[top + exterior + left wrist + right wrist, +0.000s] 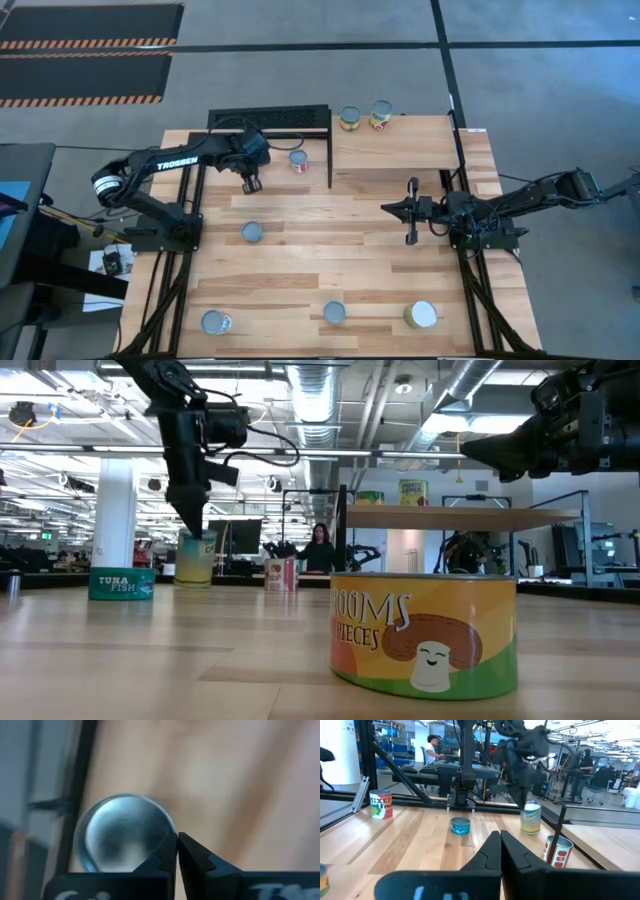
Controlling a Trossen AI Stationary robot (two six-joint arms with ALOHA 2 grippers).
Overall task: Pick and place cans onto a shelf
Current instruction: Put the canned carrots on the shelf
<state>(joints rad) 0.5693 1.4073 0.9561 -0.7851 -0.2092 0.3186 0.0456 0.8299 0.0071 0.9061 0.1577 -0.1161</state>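
Overhead, left tool (pixel 251 184) closed above can (pixel 122 832)

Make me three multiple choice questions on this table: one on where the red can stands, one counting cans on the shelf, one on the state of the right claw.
1. Where does the red can stand?
A on the shelf
B on the table, beside the shelf
C at the table's near edge

2. How many cans stand on the shelf?
A none
B two
C four

3. The right claw is:
A shut and empty
B wide open
C shut on a can

Answers:
1 B, it sits on the planks just left of the shelf's black bar.
2 B, two tops show there side by side.
3 A, its fingers meet with nothing between them.
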